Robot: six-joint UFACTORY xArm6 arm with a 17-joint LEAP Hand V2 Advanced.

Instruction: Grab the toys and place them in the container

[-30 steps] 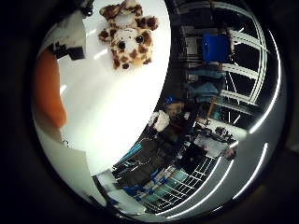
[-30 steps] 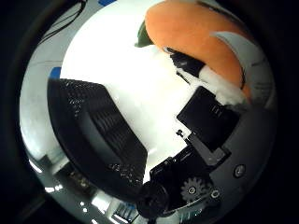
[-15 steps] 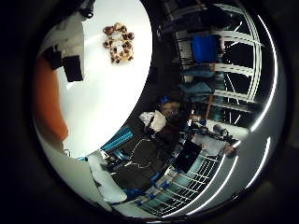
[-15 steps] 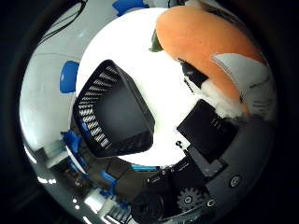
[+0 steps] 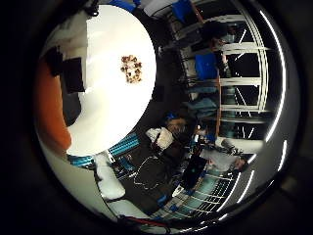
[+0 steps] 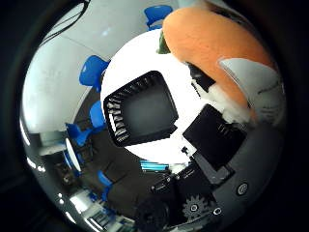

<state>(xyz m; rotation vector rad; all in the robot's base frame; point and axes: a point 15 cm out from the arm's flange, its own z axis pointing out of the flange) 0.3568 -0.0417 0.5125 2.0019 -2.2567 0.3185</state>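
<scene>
My hand (image 6: 217,145) is shut on a large orange plush toy (image 6: 212,43) with a green tip, and a white finger (image 6: 256,89) curls over it close to the palm. High above a round white table (image 5: 112,112), the hand hangs with the toy. A black slatted container (image 6: 142,108) stands empty on the table, below and beside the held toy. On another part of the same table lies a small brown-spotted plush animal (image 5: 131,68), far from the hand.
Blue chairs (image 6: 94,72) stand round the table on a dark floor, with another blue chair (image 5: 205,66) by metal railings. A cluttered desk area (image 5: 166,142) lies beyond the table's edge.
The hand has risen with the orange toy still in it. The table, the container and the spotted toy all look much smaller and farther off than a second ago.
</scene>
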